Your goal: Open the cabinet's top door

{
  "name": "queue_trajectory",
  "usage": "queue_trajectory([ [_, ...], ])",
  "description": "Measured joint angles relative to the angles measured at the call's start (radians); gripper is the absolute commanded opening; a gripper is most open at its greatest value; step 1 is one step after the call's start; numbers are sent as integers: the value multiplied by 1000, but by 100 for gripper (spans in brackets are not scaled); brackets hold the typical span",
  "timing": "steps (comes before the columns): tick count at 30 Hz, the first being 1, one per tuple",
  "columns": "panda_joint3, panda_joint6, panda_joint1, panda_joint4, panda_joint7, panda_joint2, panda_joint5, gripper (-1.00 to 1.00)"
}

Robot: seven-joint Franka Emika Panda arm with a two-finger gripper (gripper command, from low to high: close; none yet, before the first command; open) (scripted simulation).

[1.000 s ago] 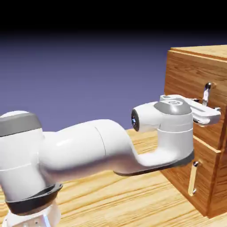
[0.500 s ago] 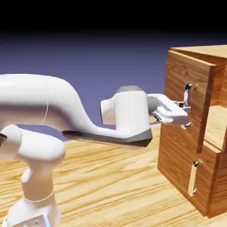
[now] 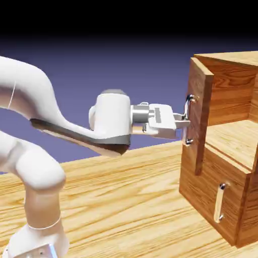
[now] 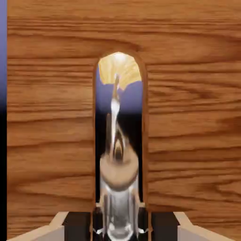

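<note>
The wood-grain cabinet (image 3: 229, 108) stands at the exterior view's right. Its top door (image 3: 200, 116) is swung well out and shows almost edge-on, baring the shelf (image 3: 233, 137) inside. My gripper (image 3: 185, 121) reaches in level from the left and is shut on the top door's silver bar handle (image 3: 190, 120). In the hand view the door's wood (image 4: 52, 132) fills the picture. The mirror-like handle (image 4: 117, 155) runs up the middle, held in my gripper (image 4: 120, 229) at the bottom edge. The lower panel (image 3: 209, 194) is shut.
The lower panel's short silver handle (image 3: 220, 202) sits below the open door. The wooden table (image 3: 126, 201) stretches under the arm. My white forearm (image 3: 60, 126) slopes down to the left of the hand.
The top door has swung further open, from a small gap to nearly edge-on. My hand has pulled back to the left with the handle, and the arm has folded upward.
</note>
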Motion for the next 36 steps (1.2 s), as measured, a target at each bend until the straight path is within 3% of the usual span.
queue_trajectory([
  [10,298,-258,-34,-135,-141,-109,435,-100],
  [19,585,-553,32,-133,-178,-77,826,-100],
  [26,827,-838,55,-11,-139,91,1126,-100],
  [36,1099,-1256,-35,311,-18,449,1393,-100],
])
